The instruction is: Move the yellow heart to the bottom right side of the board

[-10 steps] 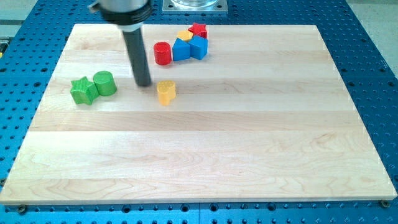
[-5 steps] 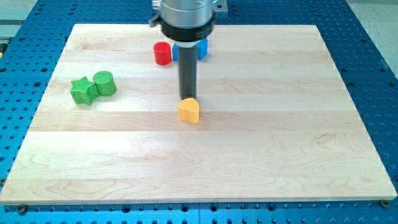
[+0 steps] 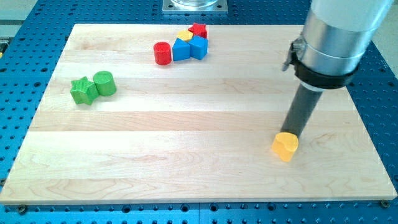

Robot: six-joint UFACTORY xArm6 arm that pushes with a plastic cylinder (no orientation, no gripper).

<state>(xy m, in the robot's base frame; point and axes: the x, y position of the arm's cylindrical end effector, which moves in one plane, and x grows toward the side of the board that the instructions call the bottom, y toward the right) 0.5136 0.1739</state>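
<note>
I am pushing the yellow heart (image 3: pixel 285 147) across the counter (image 3: pixel 205 168); since a moment ago it has slid from mid-board toward the bottom right. My tip (image 3: pixel 290 135) is touching its upper edge, holding nothing. Nearly there.

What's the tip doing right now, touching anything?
My tip: no gripper to open or close; it sits against the yellow heart, on the side toward the view's top.
</note>
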